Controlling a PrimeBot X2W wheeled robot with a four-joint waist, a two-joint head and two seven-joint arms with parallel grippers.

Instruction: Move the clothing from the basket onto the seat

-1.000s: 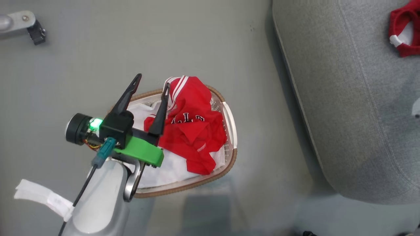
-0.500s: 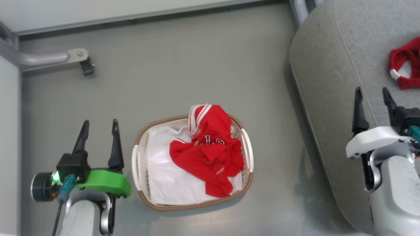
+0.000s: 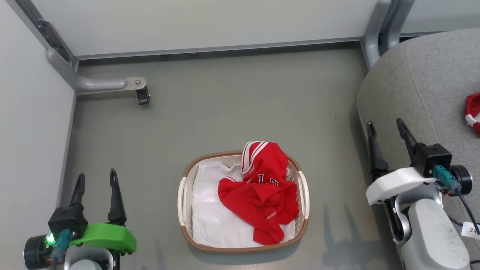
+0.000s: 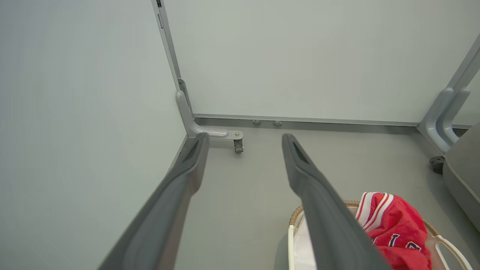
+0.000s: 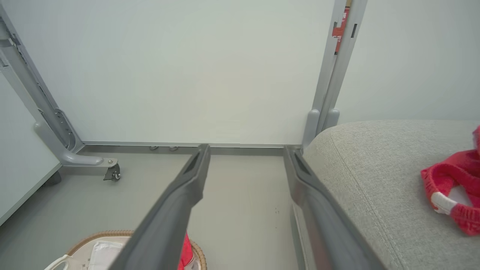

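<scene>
Jaws apart and empty on both arms, red jersey point(image 3: 262, 198) in the basket point(image 3: 182, 202)

Grey floor point(image 3: 232, 108) runs back to pale partition panels point(image 3: 210, 22) set in a grey metal frame. One frame foot point(image 3: 112, 83) reaches out over the floor and ends in a small dark caster. The oval white basket with its brown woven rim stands on the floor between the two arms. A flat white sheet point(image 3: 213, 221) lines it. The jersey lies crumpled over the right half, its white-striped edge up against the far rim. The seat point(image 3: 423, 93), a grey upholstered cushion, is at the right, with a strip of bare floor between it and the basket. A second red garment point(image 3: 473, 112) with white trim lies on the seat at the head view's right edge.

The right wrist view shows more of that garment lying on the cushion top, and a red label point(image 5: 339, 28) high on a frame post. The left wrist view shows a dark wheel point(image 4: 436, 164) by the seat's corner.

The left gripper point(image 3: 96, 173), on a green mount, sits low to the left of the basket, jaws apart, holding and touching nothing. The right gripper point(image 3: 385, 121), on a white mount, points along the seat's left edge, jaws equally apart and empty. Whether its nearer finger brushes the cushion cannot be told.
</scene>
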